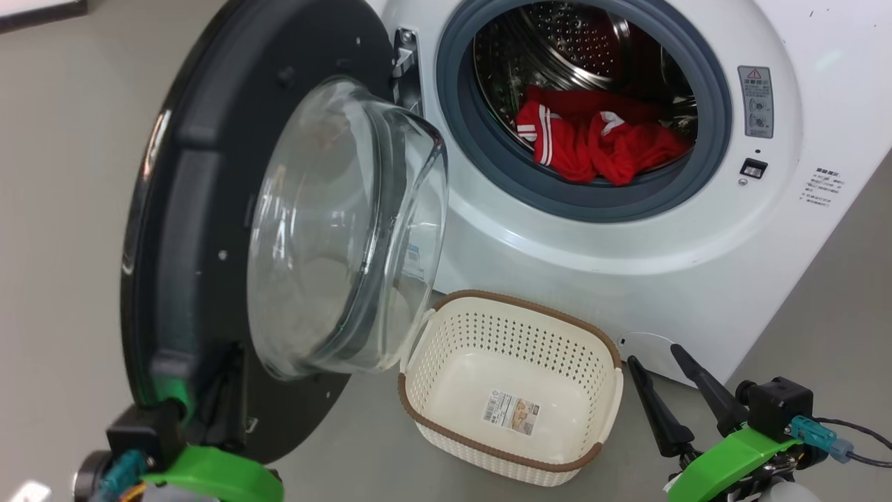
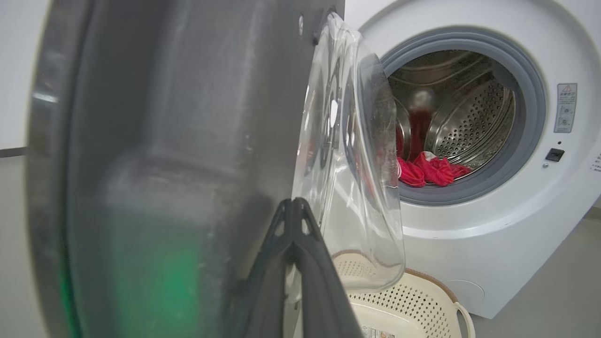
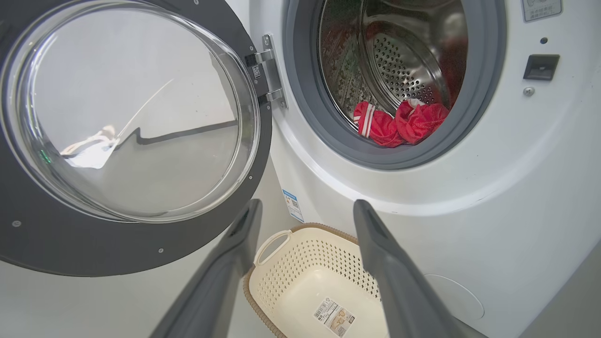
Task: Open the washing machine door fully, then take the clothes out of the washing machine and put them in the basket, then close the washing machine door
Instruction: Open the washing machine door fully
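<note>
Two plain surfaces make up the room we see: a smooth grey floor and a pale wall at the upper left of the left wrist view. The washing machine stands on that floor, white, with a grey gasket round a perforated steel drum. The washing machine door, glossy black with a clear bulging glass bowl, hangs swung out at the left of the head view. The clothes, red with white stripes, lie low in the drum at the upper centre. The basket, cream with a brown rim, sits on the floor just before the machine, at the lower centre.

The left gripper is clenched, fingers pressed together, close by the door's inner face. The right gripper is spread wide, grasping nothing, at the lower right beside the basket.

We see a warning sticker with a red triangle, a small blue label and a paper label on the basket's bottom; their writing is too small to read.
</note>
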Robot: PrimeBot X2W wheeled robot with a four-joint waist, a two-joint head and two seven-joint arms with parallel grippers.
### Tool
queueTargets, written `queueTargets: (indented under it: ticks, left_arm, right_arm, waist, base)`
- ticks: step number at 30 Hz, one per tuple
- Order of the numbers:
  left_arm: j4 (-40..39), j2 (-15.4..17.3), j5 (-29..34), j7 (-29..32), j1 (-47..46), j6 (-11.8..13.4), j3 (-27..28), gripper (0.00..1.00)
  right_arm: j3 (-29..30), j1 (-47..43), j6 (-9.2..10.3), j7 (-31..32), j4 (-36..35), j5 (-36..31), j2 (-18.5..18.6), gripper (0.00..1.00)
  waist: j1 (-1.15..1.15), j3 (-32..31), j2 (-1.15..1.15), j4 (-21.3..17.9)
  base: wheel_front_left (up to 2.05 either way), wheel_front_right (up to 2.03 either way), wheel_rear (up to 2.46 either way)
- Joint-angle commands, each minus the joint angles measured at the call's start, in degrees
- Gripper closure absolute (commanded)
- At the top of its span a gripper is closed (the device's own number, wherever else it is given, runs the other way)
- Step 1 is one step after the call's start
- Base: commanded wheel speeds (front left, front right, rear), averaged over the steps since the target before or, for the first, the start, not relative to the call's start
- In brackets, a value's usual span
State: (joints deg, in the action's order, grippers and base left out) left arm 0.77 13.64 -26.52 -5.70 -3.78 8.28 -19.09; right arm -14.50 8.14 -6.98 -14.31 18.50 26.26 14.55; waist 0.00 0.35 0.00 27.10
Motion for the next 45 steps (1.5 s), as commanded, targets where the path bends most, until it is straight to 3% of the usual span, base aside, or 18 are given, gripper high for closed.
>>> queueTargets:
  ticks: [1,22,45]
  left_arm:
    - [0.1,1.7,-0.4,-0.5,-3.7,0.9,3.3,1.00]
    - [15.1,3.2,-3.1,-5.8,-13.6,2.3,10.5,1.00]
    - [32.6,6.1,-2.2,-9.3,-24.9,0.5,17.5,1.00]
  right_arm:
    - [-1.1,0.6,-0.51,-0.7,-1.4,-0.4,0.3,0.00]
    - [-1.5,2.1,-0.51,-0.7,-1.2,-0.6,0.9,0.00]
    - [-2.0,4.4,-0.51,-0.7,-0.9,-0.6,2.8,0.00]
  waist:
    - [0.00,0.2,0.00,0.0]
    - [0.00,3.1,0.00,-0.8]
    - [0.00,6.8,0.00,-2.7]
  base:
    - [0.00,0.00,0.00]
    - [0.00,0.00,0.00]
    - [0.00,0.00,0.00]
